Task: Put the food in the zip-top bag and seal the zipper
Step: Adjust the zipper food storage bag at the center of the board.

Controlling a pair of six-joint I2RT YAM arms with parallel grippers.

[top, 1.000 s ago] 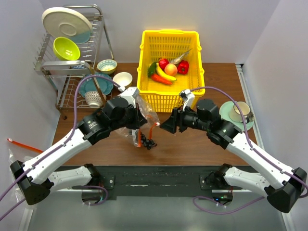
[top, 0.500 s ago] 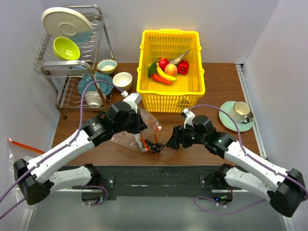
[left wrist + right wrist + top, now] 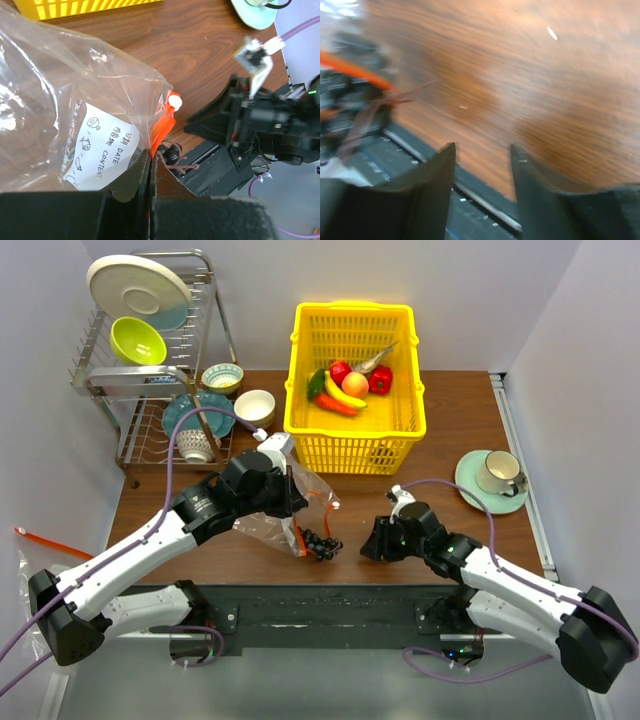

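Zip-top bag (image 3: pixel 272 508) front-centre on bench (image 3: pixel 450 430), left pincer (image 3: pixel 150 167) clamped on its mouth at red-orange zipper (image 3: pixel 163 129). Dark grapes (image 3: pixel 322 544) partly in bag mouth. Right pincer (image 3: pixel 482 152) partly spread, empty, near grapes. Remaining food (image 3: pixel 348 383) in yellow basket (image 3: pixel 352 310).

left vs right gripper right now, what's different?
The left gripper is shut, pinching the zip-top bag at its edge by the zipper; the right gripper has its fingers apart and holds nothing. The left gripper is at the bag's mouth; the right gripper is over bare table, apart from the bag. Both sit near the dark grapes.
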